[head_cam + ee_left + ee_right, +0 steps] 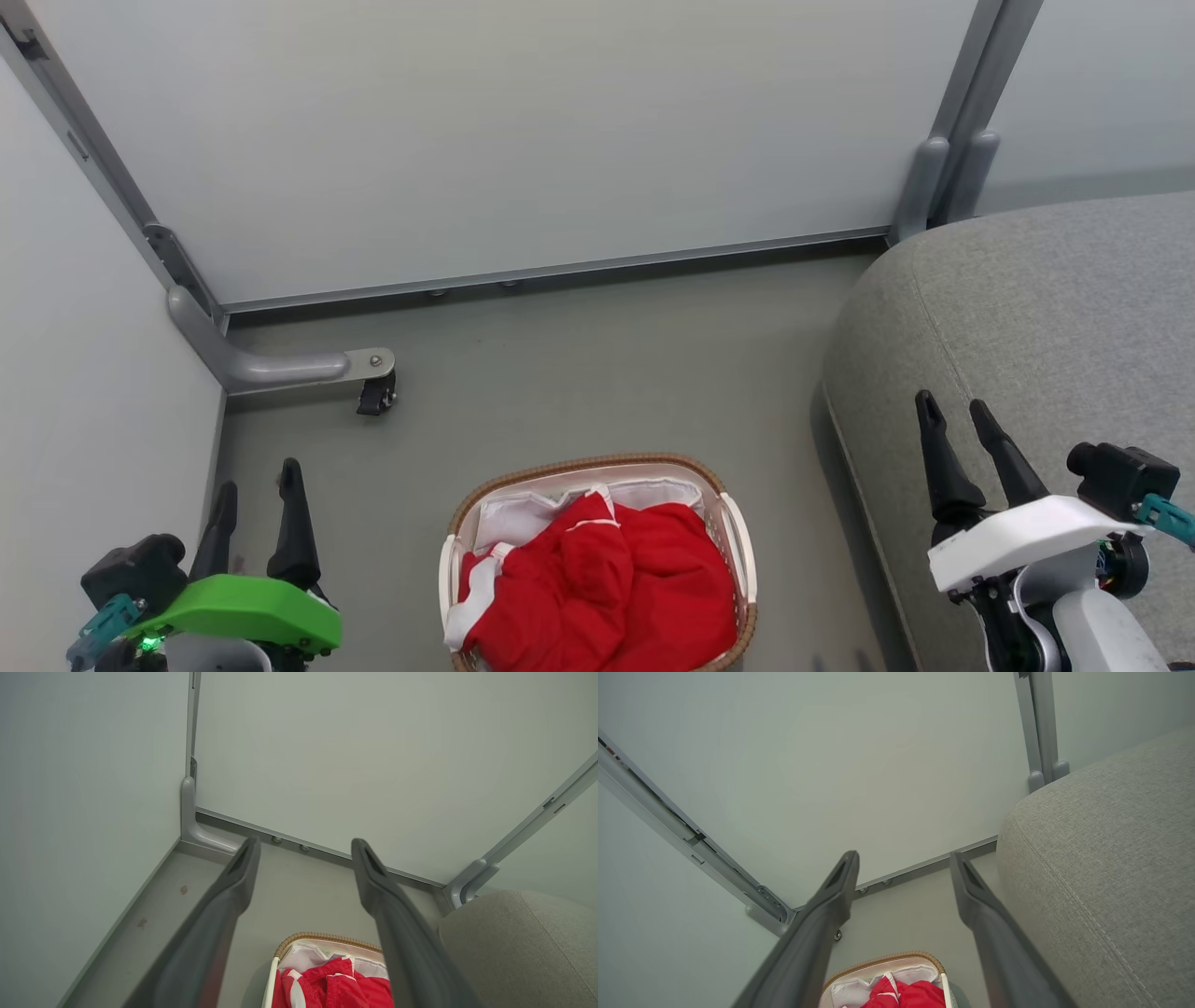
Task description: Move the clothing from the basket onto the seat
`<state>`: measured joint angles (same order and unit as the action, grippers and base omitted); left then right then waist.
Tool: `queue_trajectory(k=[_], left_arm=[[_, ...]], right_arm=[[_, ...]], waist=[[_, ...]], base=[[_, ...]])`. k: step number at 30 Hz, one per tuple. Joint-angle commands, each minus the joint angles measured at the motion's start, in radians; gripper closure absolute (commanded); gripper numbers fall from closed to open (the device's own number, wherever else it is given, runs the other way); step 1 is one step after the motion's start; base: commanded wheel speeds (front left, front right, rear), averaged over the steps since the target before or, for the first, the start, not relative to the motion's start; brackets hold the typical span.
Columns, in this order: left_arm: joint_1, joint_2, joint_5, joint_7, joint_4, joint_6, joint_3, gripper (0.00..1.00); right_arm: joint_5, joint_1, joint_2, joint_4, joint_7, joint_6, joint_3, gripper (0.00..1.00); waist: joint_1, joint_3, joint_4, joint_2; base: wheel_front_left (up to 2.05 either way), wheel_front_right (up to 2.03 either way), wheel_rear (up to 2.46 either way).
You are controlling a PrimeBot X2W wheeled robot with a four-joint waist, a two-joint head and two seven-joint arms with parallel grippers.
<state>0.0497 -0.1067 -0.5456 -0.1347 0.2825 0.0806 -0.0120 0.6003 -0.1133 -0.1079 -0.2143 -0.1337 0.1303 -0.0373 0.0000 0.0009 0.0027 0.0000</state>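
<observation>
Red clothing [607, 583] with white trim lies heaped in the white basket [738, 532], which has a brown woven rim and stands on the floor at the bottom centre. The grey seat [1046, 317] fills the right side. My left gripper [257, 476] hangs open at the lower left, well left of the basket. My right gripper [952, 406] is open over the seat's front edge, right of the basket. The left wrist view shows the clothing [336, 984] and basket rim [322, 938] below the open left gripper [303, 847]. In the right wrist view the open right gripper [903, 858] hangs well right of the clothing [908, 996] and over the seat's side.
Pale partition panels [504, 140] close off the back and left. A grey bracket foot with a black caster [373, 392] juts out over the floor at the left. Bare grey floor [597, 373] lies between the basket and the back panel.
</observation>
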Motion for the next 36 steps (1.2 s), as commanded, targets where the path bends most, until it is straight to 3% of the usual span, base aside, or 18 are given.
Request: queue_trajectory(k=[1, 15, 36], left_arm=[[-0.008, -0.01, 0.032, -0.012, -0.013, -0.004, -0.001, 0.0], [-0.023, 0.001, 0.167, -0.046, -0.015, -0.009, 0.003, 0.0], [-0.043, 0.032, 0.31, -0.092, 0.036, 0.038, 0.033, 0.0]], right_arm=[[-0.033, -0.008, -0.007, 0.014, -0.012, 0.0, -0.002, 0.0], [-0.167, -0.004, -0.013, -0.009, -0.047, 0.0, -0.021, 0.0], [-0.335, -0.012, -0.008, -0.086, -0.092, 0.001, -0.042, 0.0]], waist=[[0.0, 0.0, -0.001, 0.0], [0.0, -0.007, 0.0, 0.0], [0.0, 0.003, -0.005, 0.0]], base=[[0.0, 0.0, 0.0], [0.0, 0.0, 0.0], [0.0, 0.0, 0.0]])
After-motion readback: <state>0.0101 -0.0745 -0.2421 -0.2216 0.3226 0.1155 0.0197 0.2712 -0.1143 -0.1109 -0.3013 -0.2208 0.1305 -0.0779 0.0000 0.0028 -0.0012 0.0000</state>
